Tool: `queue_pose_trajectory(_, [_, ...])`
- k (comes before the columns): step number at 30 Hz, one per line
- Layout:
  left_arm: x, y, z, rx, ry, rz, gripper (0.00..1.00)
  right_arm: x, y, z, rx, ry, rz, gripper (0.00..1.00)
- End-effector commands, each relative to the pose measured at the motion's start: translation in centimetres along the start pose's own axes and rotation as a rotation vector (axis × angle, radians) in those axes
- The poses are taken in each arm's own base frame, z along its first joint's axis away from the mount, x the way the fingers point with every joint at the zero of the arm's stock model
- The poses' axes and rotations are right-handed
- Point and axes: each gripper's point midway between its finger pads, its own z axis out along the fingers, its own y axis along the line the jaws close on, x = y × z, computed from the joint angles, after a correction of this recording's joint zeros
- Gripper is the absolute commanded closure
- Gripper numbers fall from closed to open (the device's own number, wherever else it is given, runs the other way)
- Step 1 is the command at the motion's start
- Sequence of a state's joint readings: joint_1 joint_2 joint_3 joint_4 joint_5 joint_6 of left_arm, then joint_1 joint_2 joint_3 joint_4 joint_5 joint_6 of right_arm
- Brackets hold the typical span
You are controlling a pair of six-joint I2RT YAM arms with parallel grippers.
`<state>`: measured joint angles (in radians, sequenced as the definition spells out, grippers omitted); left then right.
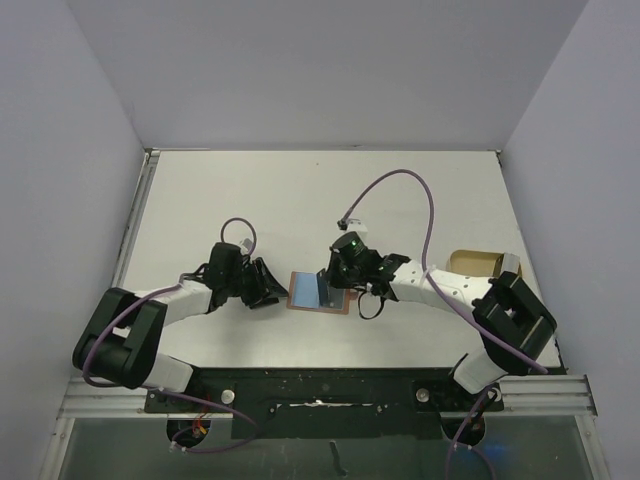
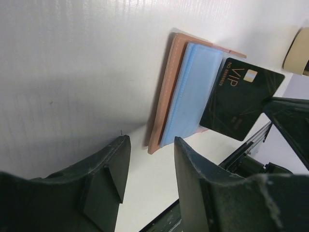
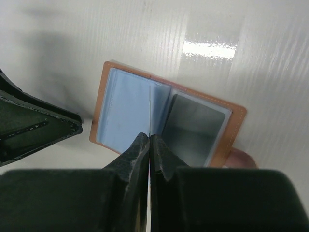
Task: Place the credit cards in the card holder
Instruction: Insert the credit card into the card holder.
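The card holder (image 1: 302, 293) lies open at the table's middle, brown leather with pale blue pockets. It also shows in the left wrist view (image 2: 168, 92) and the right wrist view (image 3: 125, 116), where the right pocket looks darker grey. My right gripper (image 3: 149, 137) is shut on a dark credit card (image 2: 239, 99) marked VIP. It holds the card upright, edge-on (image 3: 150, 108), over the holder's middle fold. From above the right gripper (image 1: 333, 283) is over the holder. My left gripper (image 2: 149, 164) is open and empty, just left of the holder (image 1: 274, 289), apart from it.
A tan tray (image 1: 478, 263) stands at the right, near the right arm's base, and shows at the edge of the left wrist view (image 2: 298, 50). The holder's snap tab (image 3: 240, 158) sticks out on its right side. The table's near edge is a black rail (image 1: 320, 390).
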<state>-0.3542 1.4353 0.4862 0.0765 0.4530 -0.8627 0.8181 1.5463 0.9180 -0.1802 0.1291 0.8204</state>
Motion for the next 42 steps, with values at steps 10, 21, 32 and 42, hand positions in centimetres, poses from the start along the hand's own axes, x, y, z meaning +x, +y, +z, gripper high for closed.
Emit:
queue_pose_trajectory(10, [1.6, 0.0, 1.2, 0.031, 0.027, 0.005, 0.72, -0.2, -2.6, 0.4, -0.029, -0.059, 0.124, 1.0])
queue_pose_trajectory(21, [2.0, -0.2, 1.7, 0.032, 0.035, 0.005, 0.81, 0.2, -3.8, 0.6, -0.026, -0.056, 0.147, 1.0])
queue_pose_trajectory(32, [2.5, -0.4, 2.1, 0.03, 0.048, 0.008, 0.86, 0.2, -3.5, 1.3, -0.043, -0.046, 0.147, 1.0])
queue_pose_trajectory(42, [2.4, -0.4, 2.2, 0.029, 0.05, 0.024, 0.89, 0.5, -3.3, 2.2, -0.059, -0.018, 0.145, 1.0])
